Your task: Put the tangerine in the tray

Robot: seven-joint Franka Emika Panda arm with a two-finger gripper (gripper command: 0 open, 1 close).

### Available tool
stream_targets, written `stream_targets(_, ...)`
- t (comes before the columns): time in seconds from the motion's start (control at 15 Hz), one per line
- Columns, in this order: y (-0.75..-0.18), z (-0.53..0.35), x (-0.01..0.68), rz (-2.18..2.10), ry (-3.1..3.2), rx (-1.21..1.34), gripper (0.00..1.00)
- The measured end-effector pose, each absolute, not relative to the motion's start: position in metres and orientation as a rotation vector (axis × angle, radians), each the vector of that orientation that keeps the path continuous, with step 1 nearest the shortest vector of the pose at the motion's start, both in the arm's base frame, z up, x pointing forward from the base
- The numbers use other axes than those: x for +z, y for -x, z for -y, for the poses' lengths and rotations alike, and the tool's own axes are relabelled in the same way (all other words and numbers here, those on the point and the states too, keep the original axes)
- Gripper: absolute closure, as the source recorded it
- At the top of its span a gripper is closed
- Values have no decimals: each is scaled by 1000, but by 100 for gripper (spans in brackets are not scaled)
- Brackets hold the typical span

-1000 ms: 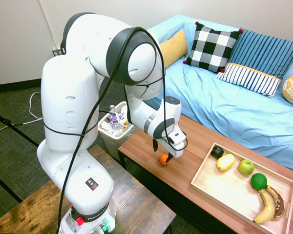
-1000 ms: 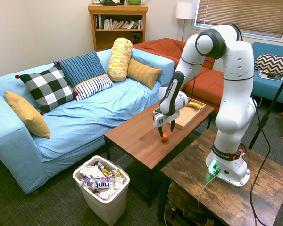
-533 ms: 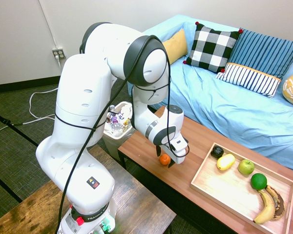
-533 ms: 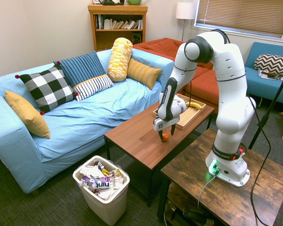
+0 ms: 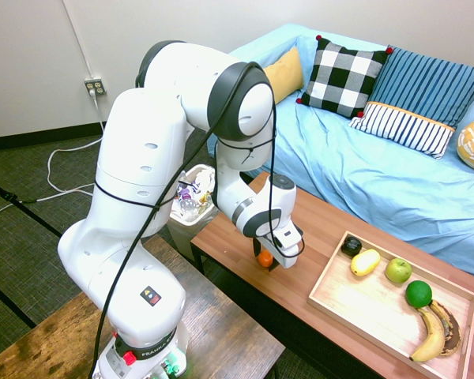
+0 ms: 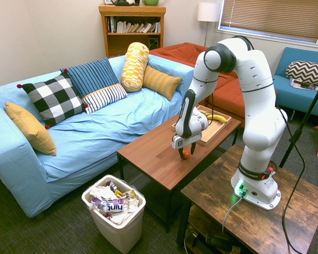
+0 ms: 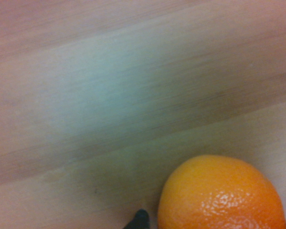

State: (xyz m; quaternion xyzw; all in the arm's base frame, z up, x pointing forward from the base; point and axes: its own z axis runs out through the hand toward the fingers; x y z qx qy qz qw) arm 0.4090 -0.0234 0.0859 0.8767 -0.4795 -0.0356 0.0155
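Down low on the coffee table (image 5: pixel 316 229), near the front edge, sits the tangerine (image 5: pixel 265 257). Right over it hangs the gripper (image 5: pixel 270 260), with one dark finger on each side of the fruit. Looks open, not yet pinched shut, but hard to be sure whether the fingers (image 6: pixel 180 155) touch the skin. Fills the close-up corner of the wrist view too, big and orange (image 7: pixel 221 195), on bare wood.

Well apart from it, further along the same table, lies the tray (image 5: pixel 332 304). Already holds a lemon (image 5: pixel 365 261), a green apple (image 5: pixel 397 270), a lime (image 5: pixel 418 294), a banana (image 5: pixel 431 335) and a small dark thing (image 5: pixel 351 245). Plenty of bare wood left in the near half.

Could go wrong in a few ways. Round and smooth, so may roll away if one finger bumps it first. So near the table edge that a small push may send it onto the floor. May pop out if squeezed off-centre, below or above the fat middle. May squash if squeezed too hard. May knock the lemon or clip the tray rim if carried too low.

No long side to speak of: round like a ball, so no real pointing way. Cannot tell where the stem end faces.
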Motion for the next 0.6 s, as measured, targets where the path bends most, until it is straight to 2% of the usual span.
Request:
stream_targets(0.33, -411, 25, 89, 1496, -2741, -91, 100)
stream_targets(0.6, -419, 50, 132, 1536, -2737, 7, 100)
